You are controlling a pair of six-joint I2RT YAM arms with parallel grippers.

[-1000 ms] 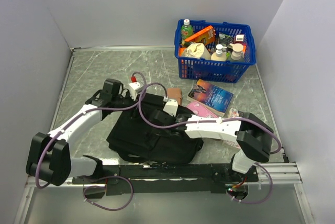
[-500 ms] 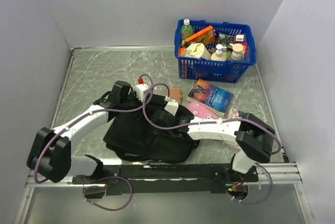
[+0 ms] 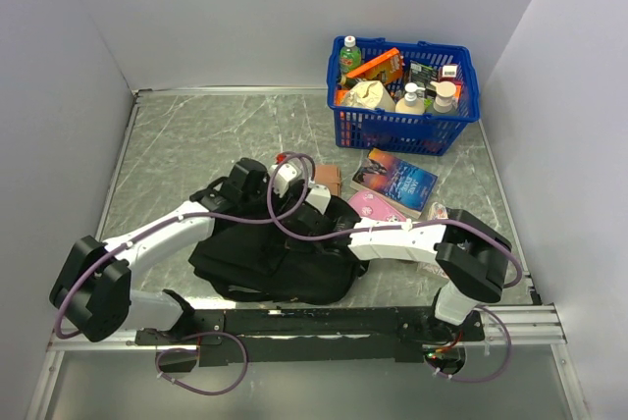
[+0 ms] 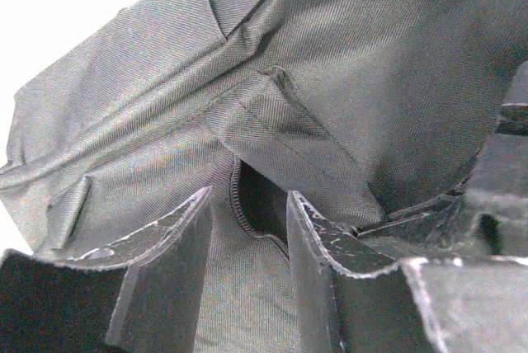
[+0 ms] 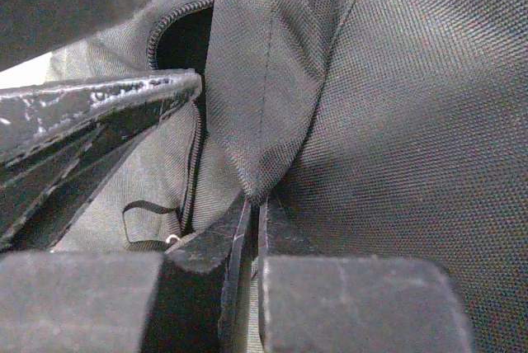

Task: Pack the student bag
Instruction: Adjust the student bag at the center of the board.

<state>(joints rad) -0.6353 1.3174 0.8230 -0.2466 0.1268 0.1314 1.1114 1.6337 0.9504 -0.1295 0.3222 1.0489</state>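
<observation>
The left gripper (image 4: 247, 198) has swung rightward onto the bag (image 3: 275, 263), lying centre-bottom of the frame, jaws apart over its zip (image 5: 177, 40), while the right gripper (image 5: 254, 209) stays clamped on a fabric fold: opening it, I'd say, before packing.

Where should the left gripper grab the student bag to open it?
Likely the fabric lip along the zipper opening, from above: the student bag lies flat, the opening gapes between the left gripper's open fingers, and the right gripper pinches a nearby fold.
</observation>
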